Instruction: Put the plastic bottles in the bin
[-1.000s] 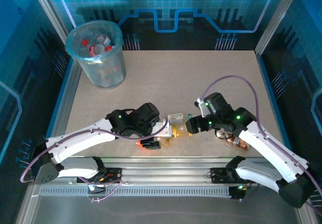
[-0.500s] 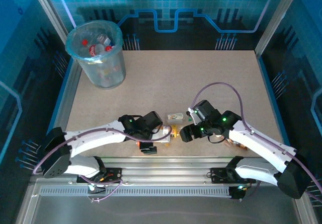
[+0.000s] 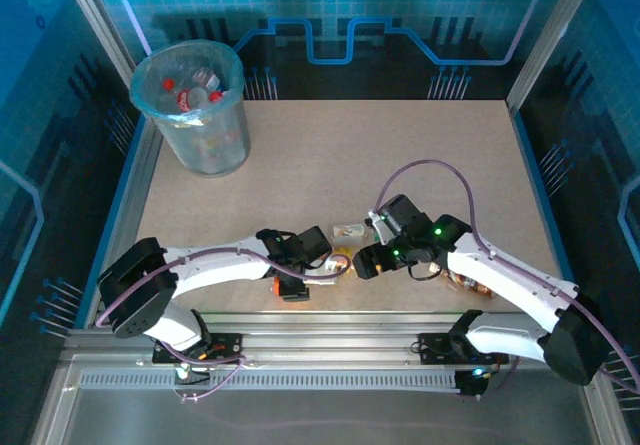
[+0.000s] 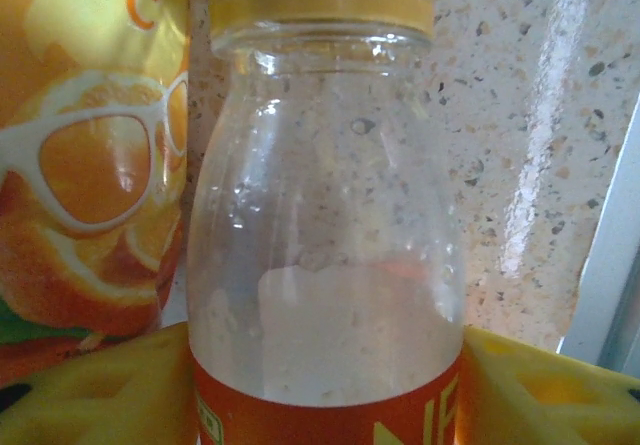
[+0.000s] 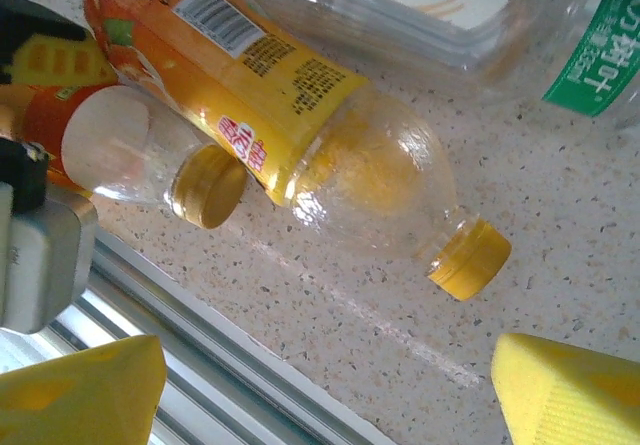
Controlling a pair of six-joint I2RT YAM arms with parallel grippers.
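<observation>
Lying on the counter (image 3: 400,155) close to its near edge, a small clear bottle (image 4: 325,265) with a yellow cap and an orange label sits between the left jaws. Their yellow pads (image 4: 90,385) press against both sides of its lower body, so they stand partly closed and gripping it. Just beside it, nearly touching, lies a larger orange bottle (image 5: 300,95) with a yellow cap, its label printed with an orange wearing white sunglasses.

The right jaws hover over this pair, spread wide and holding nothing; their yellow fingertips (image 5: 575,395) stand well apart above bare counter near the larger bottle's cap. Farther from the edge lies a clear bottle with a white label (image 3: 348,232) and, on its neck, a green label (image 5: 600,55). A brown bottle (image 3: 468,285) lies partly under the right arm.

The bin (image 3: 210,145) stands upright in the far left corner, well apart from both arms, with several red-capped bottles (image 3: 185,95) inside it.
</observation>
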